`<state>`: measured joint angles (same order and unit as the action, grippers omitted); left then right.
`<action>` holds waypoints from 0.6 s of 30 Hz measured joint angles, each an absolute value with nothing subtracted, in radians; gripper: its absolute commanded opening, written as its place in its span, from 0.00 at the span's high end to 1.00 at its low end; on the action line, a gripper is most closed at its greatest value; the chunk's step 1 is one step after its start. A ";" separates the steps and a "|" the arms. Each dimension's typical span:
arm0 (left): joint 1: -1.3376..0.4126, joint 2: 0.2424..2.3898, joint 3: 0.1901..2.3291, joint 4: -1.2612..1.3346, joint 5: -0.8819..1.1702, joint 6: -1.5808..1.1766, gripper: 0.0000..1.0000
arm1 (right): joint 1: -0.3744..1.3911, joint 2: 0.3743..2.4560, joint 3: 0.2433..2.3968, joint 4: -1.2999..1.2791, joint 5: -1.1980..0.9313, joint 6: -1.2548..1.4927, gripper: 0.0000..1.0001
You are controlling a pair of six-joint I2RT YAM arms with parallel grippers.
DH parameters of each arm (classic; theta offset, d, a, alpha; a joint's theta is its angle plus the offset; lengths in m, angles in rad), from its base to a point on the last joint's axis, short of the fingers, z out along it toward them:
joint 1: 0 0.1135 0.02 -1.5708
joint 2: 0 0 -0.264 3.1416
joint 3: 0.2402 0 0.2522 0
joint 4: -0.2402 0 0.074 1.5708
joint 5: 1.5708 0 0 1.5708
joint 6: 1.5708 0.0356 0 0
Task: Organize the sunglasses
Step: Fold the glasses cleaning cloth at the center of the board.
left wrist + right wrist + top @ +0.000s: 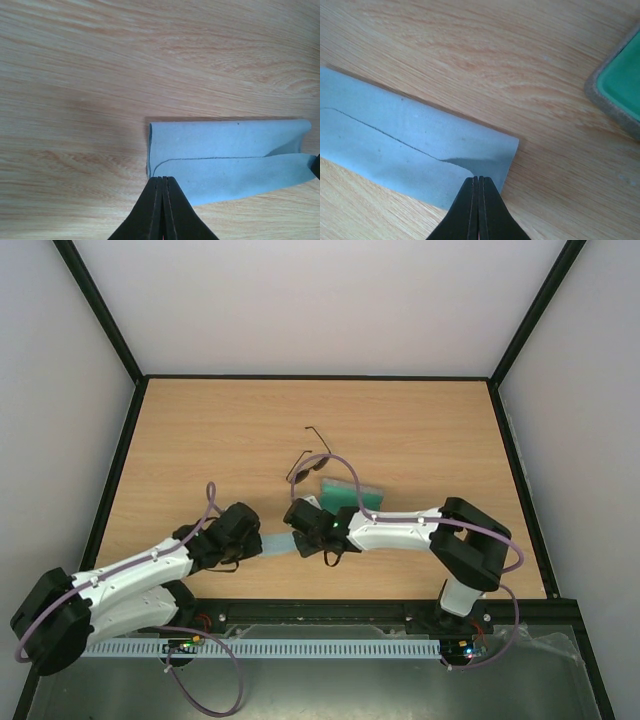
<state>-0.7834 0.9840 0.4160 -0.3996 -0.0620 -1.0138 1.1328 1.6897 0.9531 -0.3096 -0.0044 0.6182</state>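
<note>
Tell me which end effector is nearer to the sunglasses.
Right. The right end effector pinches one end of the blue cloth, just on the robot's side of the sunglasses. The left end effector pinches the other end, farther off to the left.

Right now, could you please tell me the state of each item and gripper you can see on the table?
sunglasses: lying out on the table, a temple arm unfolded.
case: open, green lining showing, partly hidden.
cloth: folded over, flat on the table.
left gripper: jaws shut, tips at the cloth's edge.
right gripper: jaws shut, tips at the cloth's corner.
</note>
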 measured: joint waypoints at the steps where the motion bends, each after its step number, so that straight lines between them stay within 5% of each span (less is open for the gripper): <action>1: -0.783 0.995 0.422 -0.398 -0.065 -1.011 0.98 | 1.133 1.693 0.959 -0.310 -0.001 0.618 0.99; 18: -0.761 1.075 0.461 -0.356 -0.083 -0.969 0.98 | 1.089 1.720 1.005 -0.310 0.038 0.615 0.99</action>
<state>-0.7612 1.0748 0.4610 -0.3557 -0.0834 -0.9688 1.0893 1.7195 1.0054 -0.3099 0.0380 0.6147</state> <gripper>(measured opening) 0.024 0.017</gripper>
